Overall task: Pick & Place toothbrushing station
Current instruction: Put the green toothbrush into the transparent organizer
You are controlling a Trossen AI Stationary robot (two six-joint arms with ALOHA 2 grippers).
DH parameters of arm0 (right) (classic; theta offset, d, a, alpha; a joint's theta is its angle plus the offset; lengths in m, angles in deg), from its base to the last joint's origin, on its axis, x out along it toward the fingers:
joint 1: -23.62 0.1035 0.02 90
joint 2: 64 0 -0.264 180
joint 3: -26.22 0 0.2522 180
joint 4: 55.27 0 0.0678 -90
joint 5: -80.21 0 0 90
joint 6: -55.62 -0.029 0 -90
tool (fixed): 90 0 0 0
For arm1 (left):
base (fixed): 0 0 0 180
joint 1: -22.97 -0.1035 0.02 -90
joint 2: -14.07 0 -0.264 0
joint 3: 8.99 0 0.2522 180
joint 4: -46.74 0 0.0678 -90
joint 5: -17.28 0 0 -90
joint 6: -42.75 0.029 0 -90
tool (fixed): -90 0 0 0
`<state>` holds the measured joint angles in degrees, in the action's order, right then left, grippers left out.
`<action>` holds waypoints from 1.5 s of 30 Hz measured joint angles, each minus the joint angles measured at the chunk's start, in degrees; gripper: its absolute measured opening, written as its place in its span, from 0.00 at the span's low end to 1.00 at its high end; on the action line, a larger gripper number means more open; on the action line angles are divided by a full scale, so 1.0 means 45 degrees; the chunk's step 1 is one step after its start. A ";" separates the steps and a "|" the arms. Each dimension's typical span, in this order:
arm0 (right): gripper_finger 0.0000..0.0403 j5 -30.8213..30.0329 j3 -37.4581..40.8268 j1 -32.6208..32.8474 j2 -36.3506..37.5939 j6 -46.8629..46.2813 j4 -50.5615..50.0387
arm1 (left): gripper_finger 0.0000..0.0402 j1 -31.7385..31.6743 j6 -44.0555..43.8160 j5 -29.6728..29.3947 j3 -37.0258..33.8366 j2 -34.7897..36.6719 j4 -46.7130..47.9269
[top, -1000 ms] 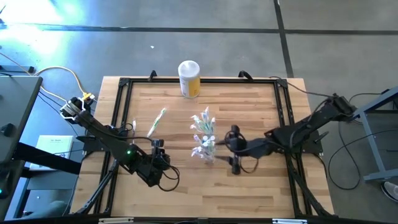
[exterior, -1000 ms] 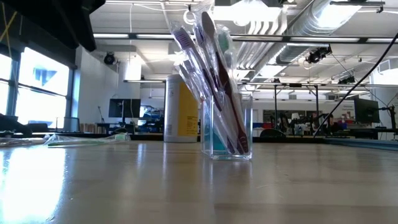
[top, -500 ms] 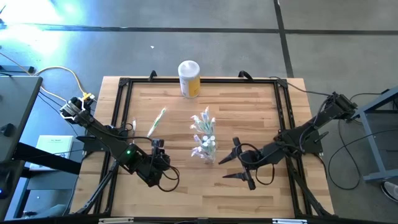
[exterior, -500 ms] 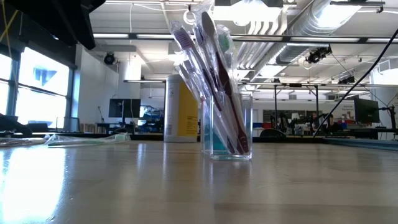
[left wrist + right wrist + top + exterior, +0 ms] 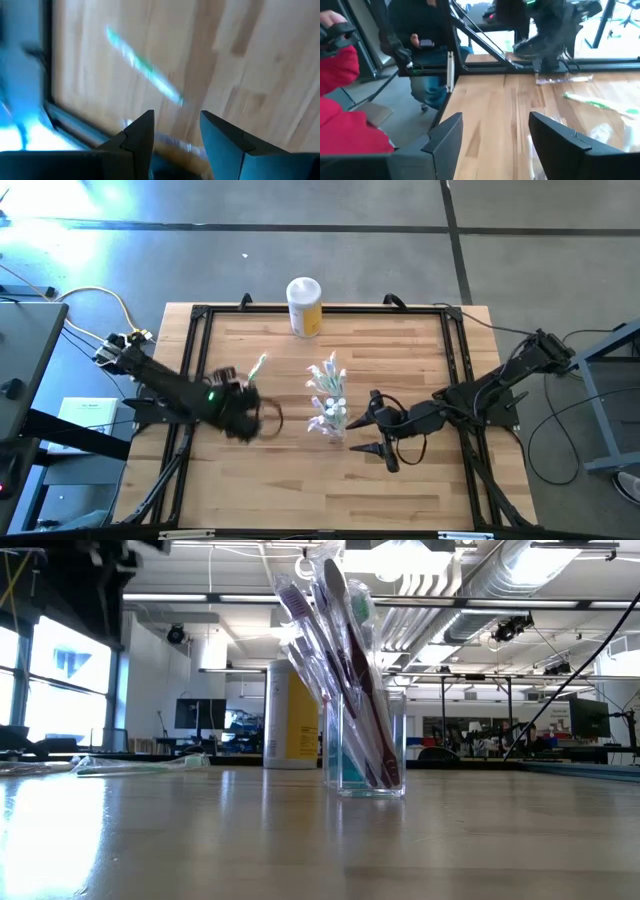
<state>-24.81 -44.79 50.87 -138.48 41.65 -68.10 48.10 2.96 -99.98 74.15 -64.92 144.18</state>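
Loose green-accented toothbrush [image 5: 252, 374] near the table's [image 5: 400, 490] left edge looks light, thin, slippery; left gripper [image 5: 240, 412], fingers parted and empty, should pinch mid-handle.

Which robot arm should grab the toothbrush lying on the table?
Probably the left. Its end effector is open right beside the loose toothbrush, while the right end effector sits by the cup.

Both pincers [image 5: 372, 425] agape, empty.
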 joint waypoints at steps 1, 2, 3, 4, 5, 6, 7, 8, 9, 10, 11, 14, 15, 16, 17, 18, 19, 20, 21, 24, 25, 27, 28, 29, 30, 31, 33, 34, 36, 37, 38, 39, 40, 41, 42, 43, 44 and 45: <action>0.55 0.0000 0.0002 -0.0012 0.0000 -0.0105 -0.0118 | 0.38 -0.0610 0.0076 0.0491 -0.0079 0.0088 0.0147; 0.55 -0.0005 0.0000 -0.0012 0.0000 -0.0199 -0.0235 | 0.38 -0.1205 0.0372 0.0706 -0.0149 0.0183 0.0103; 0.55 -0.0004 0.0005 -0.0012 0.0000 -0.0212 -0.0268 | 0.38 -0.1813 0.0803 0.0832 -0.0228 0.0307 -0.0055; 0.55 0.0000 0.0005 -0.0012 0.0000 -0.0218 -0.0254 | 0.38 -0.2364 0.1333 0.0926 -0.0306 0.0403 -0.0149; 0.55 0.0002 0.0005 -0.0001 0.0000 -0.0226 -0.0264 | 0.38 -0.2986 0.2057 0.1100 -0.0400 0.0476 -0.0289; 0.55 0.0010 0.0005 0.0003 0.0000 -0.0226 -0.0298 | 0.38 -0.3637 0.2992 0.1522 -0.0489 0.0534 -0.0563; 0.55 0.0037 0.0005 0.0003 0.0000 -0.0228 -0.0349 | 0.38 -0.4242 0.3960 0.2124 -0.0611 0.0592 -0.0958; 0.55 0.0049 0.0005 0.0003 0.0000 -0.0229 -0.0419 | 0.38 -0.4848 0.4933 0.2911 -0.0729 0.0614 -0.1265; 0.55 0.0049 0.0005 0.0003 0.0000 -0.0282 -0.0473 | 0.38 -0.5498 0.5757 0.3629 -0.0836 0.0636 -0.1461; 0.55 0.0049 0.0005 0.0003 0.0000 -0.0360 -0.0498 | 0.38 -0.6125 0.6507 0.4233 -0.0916 0.0640 -0.1689; 0.55 0.0049 0.0002 0.0003 0.0000 -0.0496 -0.0560 | 0.38 -0.6724 0.7059 0.4630 -0.0990 0.0640 -0.2026; 0.55 0.0049 0.0002 0.0003 0.0000 -0.0655 -0.0829 | 0.38 -0.8471 0.7448 0.5127 -0.1274 0.0649 -0.3002; 0.55 0.0047 0.0004 0.0003 0.0000 -0.0655 -0.0905 | 0.38 -0.9008 0.7243 0.5361 -0.1422 0.0650 -0.3480; 0.55 0.0049 0.0000 0.0003 0.0000 -0.0655 -0.0949 | 0.38 -0.9452 0.6982 0.5636 -0.1605 0.0650 -0.3927; 0.55 0.0048 0.0000 0.0003 0.0000 -0.0655 -0.1026 | 0.38 -0.9839 0.6538 0.5866 -0.1815 0.0650 -0.4222; 0.55 0.0049 0.0000 0.0003 0.0000 -0.0655 -0.1085 | 0.38 -1.0197 0.5938 0.6032 -0.2051 0.0650 -0.4387; 0.55 0.0049 0.0000 0.0003 0.0000 -0.0655 -0.1104 | 0.38 -1.0510 0.5298 0.6085 -0.2302 0.0650 -0.4456; 0.55 0.0049 0.0000 0.0003 0.0000 -0.0655 -0.1100 | 0.38 -1.0795 0.4675 0.6076 -0.2555 0.0650 -0.4537; 0.55 0.0049 0.0000 0.0003 0.0000 -0.0655 -0.1095 | 0.38 -1.1058 0.4101 0.6013 -0.2840 0.0651 -0.4665; 0.55 0.0049 0.0000 0.0003 0.0000 -0.0655 -0.1090 | 0.38 -1.1635 0.3202 0.5962 -0.3770 0.0650 -0.5161; 0.55 0.0049 0.0000 0.0003 0.0000 -0.0655 -0.1090 | 0.38 -1.1789 0.3205 0.5949 -0.3993 0.0650 -0.5411; 0.55 0.0044 0.0000 0.0003 0.0000 -0.0655 -0.1080 | 0.38 -1.2041 0.3446 0.5945 -0.4372 0.0650 -0.6005; 0.55 0.0044 0.0000 0.0003 0.0000 -0.0655 -0.1066 | 0.38 -1.2105 0.3565 0.5945 -0.4585 0.0650 -0.6298; 0.55 0.0044 0.0000 -0.0002 0.0000 -0.0655 -0.1061 | 0.38 -1.2107 0.3699 0.5940 -0.4800 0.0650 -0.6640; 0.55 0.0017 0.0000 -0.0007 0.0000 -0.0655 -0.1070 | 0.38 -1.2100 0.3789 0.5928 -0.4979 0.0650 -0.7015; 0.55 -0.0009 0.0000 -0.0007 0.0000 -0.0651 -0.1062 | 0.38 -1.2090 0.3794 0.5967 -0.5134 0.0650 -0.7403; 0.55 -0.0049 0.0000 -0.0012 0.0000 -0.0641 -0.1040 | 0.38 -1.2086 0.3798 0.6140 -0.5438 0.0650 -0.8009; 0.55 -0.0049 0.0000 -0.0012 0.0000 -0.0636 -0.1036 | 0.38 -1.2086 0.3794 0.6238 -0.5578 0.0646 -0.8249; 0.55 -0.0049 0.0000 -0.0012 0.0000 -0.0610 -0.1036 | 0.38 -1.2086 0.3786 0.6286 -0.5721 0.0640 -0.8704; 0.55 -0.0049 0.0000 -0.0012 0.0000 -0.0584 -0.1036 | 0.38 -1.2086 0.3776 0.6289 -0.5750 0.0640 -0.8825; 0.55 -0.0049 0.0000 -0.0012 0.0000 -0.0548 -0.1036 | 0.38 -1.2086 0.3767 0.6289 -0.5765 0.0640 -0.8841; 0.55 -0.0049 0.0000 -0.0012 0.0000 -0.0530 -0.1036 | 0.38 -1.2086 0.3769 0.6289 -0.5777 0.0640 -0.8842; 0.55 -0.0049 0.0000 -0.0012 0.0000 -0.0521 -0.1041 | 0.38 -1.2086 0.3779 0.6289 -0.5779 0.0640 -0.8874; 0.55 -0.0049 0.0000 -0.0012 0.0000 -0.0516 -0.1041 | 0.38 -1.2086 0.3779 0.6289 -0.5779 0.0640 -0.8944; 0.55 -0.0049 0.0000 -0.0012 0.0000 -0.0515 -0.1041 | 0.38 -1.2086 0.3779 0.6287 -0.5779 0.0640 -0.9033; 0.55 -0.0049 0.0000 -0.0012 0.0000 -0.0515 -0.1041 | 0.38 -1.2086 0.3775 0.6266 -0.5779 0.0640 -0.9086; 0.55 -0.0049 0.0000 -0.0012 0.0000 -0.0515 -0.1046 | 0.38 -1.2086 0.3738 0.6204 -0.5779 0.0640 -0.9078; 0.55 -0.0049 0.0000 -0.0012 0.0000 -0.0515 -0.1059 | 0.38 -1.2086 0.3660 0.6144 -0.5779 0.0633 -0.9068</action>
<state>-25.03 -44.79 50.82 -138.48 39.33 -72.86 -6.29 19.43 -72.33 48.15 -62.07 103.37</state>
